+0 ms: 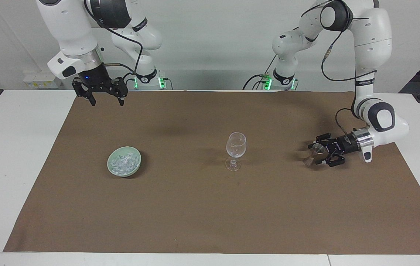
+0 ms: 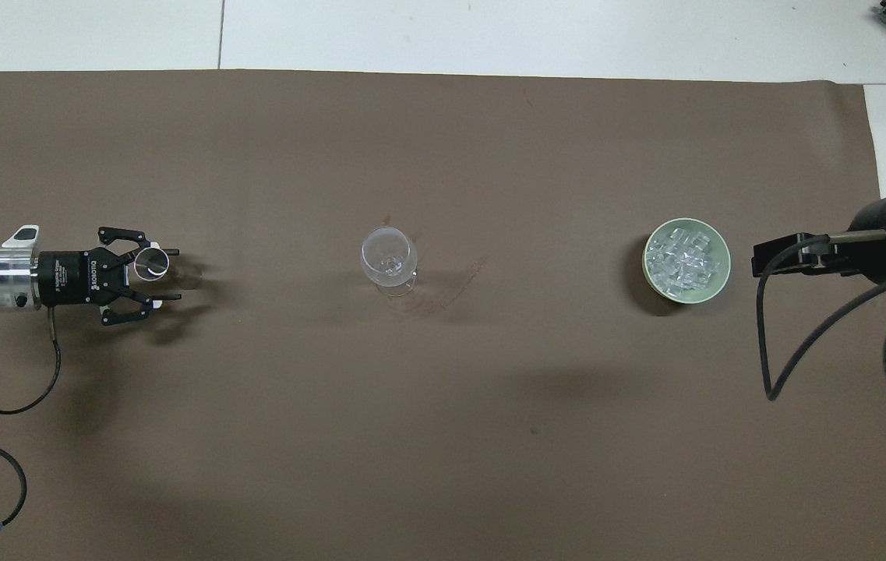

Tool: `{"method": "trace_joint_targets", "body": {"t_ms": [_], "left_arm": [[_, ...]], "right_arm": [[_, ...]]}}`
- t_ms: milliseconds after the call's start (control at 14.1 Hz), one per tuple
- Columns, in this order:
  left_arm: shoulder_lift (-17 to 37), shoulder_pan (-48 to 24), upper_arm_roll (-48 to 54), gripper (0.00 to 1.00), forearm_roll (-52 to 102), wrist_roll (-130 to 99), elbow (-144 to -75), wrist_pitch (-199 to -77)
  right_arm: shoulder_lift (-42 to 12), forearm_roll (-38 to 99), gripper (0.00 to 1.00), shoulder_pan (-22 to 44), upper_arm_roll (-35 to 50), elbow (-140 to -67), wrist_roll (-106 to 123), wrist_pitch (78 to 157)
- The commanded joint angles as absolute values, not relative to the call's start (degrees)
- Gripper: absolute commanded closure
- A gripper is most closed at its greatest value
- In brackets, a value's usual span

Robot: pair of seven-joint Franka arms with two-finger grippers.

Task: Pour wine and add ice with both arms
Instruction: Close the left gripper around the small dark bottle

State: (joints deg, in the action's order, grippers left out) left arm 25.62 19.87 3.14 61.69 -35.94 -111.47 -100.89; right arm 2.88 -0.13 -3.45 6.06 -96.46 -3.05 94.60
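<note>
A clear stemmed wine glass (image 1: pixel 236 146) stands upright mid-mat; it also shows in the overhead view (image 2: pixel 389 257). The ice (image 1: pixel 123 160) fills a pale green bowl (image 1: pixel 109 163) toward the right arm's end, also seen from overhead: ice (image 2: pixel 680 257), bowl (image 2: pixel 725 269). A small clear glass cup (image 1: pixel 318 149) stands toward the left arm's end. My left gripper (image 1: pixel 316 154) lies level at mat height, open, with the cup (image 2: pixel 151 264) between its fingers. My right gripper (image 1: pixel 106 99) hangs open and empty, high over the right arm's end of the mat.
A brown mat (image 1: pixel 210 207) covers most of the white table (image 1: pixel 10 147). A black cable (image 2: pixel 762 335) from the right arm hangs beside the bowl in the overhead view.
</note>
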Motion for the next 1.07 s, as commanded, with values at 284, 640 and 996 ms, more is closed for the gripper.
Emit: {"method": "trace_joint_targets", "body": {"t_ms": [284,640,996], "left_arm": [[23.47,18.98,2.29,0.57,62.93,-34.98,-114.08,-102.39],[23.47,18.99,2.29,1.0,62.93,-34.98,-114.08,-102.3],[23.55,18.98,2.28,1.0,62.93,-37.69,-113.38,-101.69]], "right_arm": [[2.72,-0.09,0.0,-4.31,6.68,-96.33,-4.04,94.57],[2.72,-0.09,0.0,-4.31,6.68,-96.33,-4.13,94.57],[2.72,-0.09,0.0,-4.31,6.68,-96.33,-4.13,94.57]]}}
